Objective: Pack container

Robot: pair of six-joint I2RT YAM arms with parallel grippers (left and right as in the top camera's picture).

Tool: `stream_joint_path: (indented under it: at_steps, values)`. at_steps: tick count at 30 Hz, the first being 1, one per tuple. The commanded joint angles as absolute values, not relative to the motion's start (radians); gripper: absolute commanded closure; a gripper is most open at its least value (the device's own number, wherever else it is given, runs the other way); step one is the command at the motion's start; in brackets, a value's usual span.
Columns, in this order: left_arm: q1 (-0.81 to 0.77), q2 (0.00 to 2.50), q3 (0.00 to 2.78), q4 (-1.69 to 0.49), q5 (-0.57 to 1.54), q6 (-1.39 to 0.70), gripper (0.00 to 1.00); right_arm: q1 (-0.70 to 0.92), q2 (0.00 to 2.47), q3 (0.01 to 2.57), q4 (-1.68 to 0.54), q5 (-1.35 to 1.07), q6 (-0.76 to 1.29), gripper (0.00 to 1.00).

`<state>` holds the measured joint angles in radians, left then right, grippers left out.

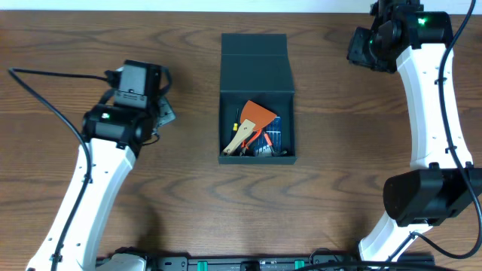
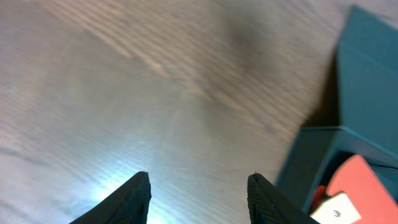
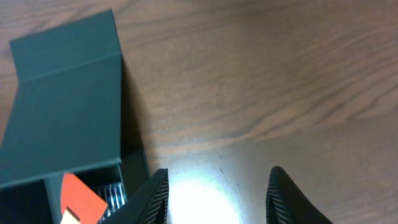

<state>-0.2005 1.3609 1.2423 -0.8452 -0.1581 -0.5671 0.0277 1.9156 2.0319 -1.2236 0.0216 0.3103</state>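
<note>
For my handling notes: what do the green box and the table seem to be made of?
Box: probably cardboard, matte dark teal; flat folded panels with a creased flap. Table: wood or wood-look laminate, slightly glossy; brown grain lines and light glare.

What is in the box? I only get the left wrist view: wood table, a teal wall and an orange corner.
Observer: Overhead, the container holds an orange scraper with a wooden handle, lying on other small tools.
Operator: Is the lid out of the way?
Observer: Yes, the flap lid is folded right back, on the side away from the robot.
Operator: Where is the other arm?
Observer: The right end effector is open over the table beside the lid, touching nothing.
</note>
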Motion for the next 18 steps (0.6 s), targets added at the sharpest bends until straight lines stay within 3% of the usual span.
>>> stream_joint_path:
  at_steps: [1, 10, 18]
  values:
    - [-0.172, 1.352, 1.252, -0.852, -0.173, -0.495, 0.52, 0.029, 1.910, 2.001, -1.214, 0.025, 0.281, 0.72]
    - [-0.162, 1.454, 1.252, -0.848, -0.165, -0.424, 0.52, 0.055, 1.910, 1.801, -1.166, 0.025, 0.206, 0.91]
    - [-0.162, 1.581, 1.252, -0.794, -0.006, -0.247, 0.52, 0.064, 1.910, 1.661, -1.110, 0.024, 0.186, 0.99]
